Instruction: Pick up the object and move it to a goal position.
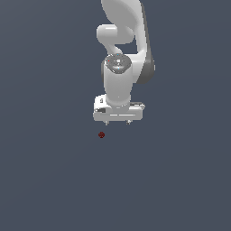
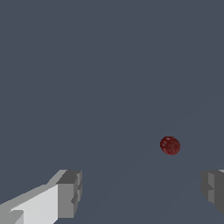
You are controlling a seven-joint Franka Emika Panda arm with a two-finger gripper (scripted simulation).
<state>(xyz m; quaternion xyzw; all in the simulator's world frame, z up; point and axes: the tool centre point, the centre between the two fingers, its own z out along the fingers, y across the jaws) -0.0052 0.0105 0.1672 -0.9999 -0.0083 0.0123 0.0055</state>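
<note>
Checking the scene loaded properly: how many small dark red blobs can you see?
1. The dark red blob lies on the plain grey surface, just below the open gripper and toward the exterior view's left; nothing else appears that could hide another.

Flat, dim, even light; no cast shadows or glare on the slate-grey ground. Renders are coarse, with soft, pixelated edges.

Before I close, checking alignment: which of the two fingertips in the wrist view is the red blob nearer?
The grey fingertip at the frame's edge; the red blob sits well off from the white-backed fingertip.
</note>
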